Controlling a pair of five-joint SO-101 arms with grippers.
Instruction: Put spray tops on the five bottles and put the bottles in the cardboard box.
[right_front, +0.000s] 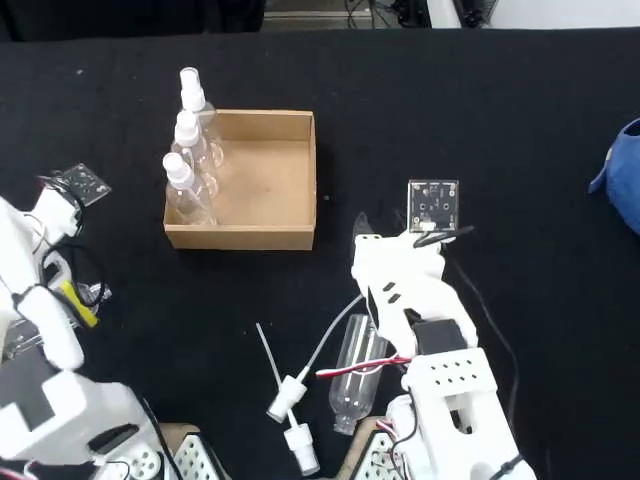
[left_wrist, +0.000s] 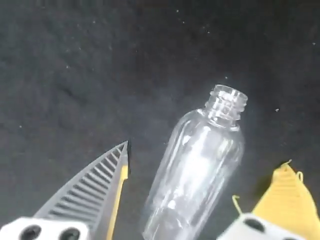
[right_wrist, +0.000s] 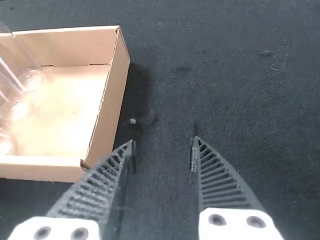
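- The left end effector (left_wrist: 206, 157) is open, its jaws on either side of an uncapped bottle (left_wrist: 200, 165) lying on the table (left_wrist: 75, 60). Neither jaw visibly touches it.
- The bottle's long axis points away from the end effector, neck outermost, so closing would likely grip the body.
- The right end effector (right_wrist: 163, 144) is open and empty, just beside a corner of the box (right_wrist: 112, 90).
- A second bottle (right_front: 355, 375) lies beside the right arm, with two loose spray tops (right_front: 288, 400) near it on the side of the left arm.
- Three capped bottles (right_front: 187, 140) stand along the box's left wall, and the rest of its floor is free.
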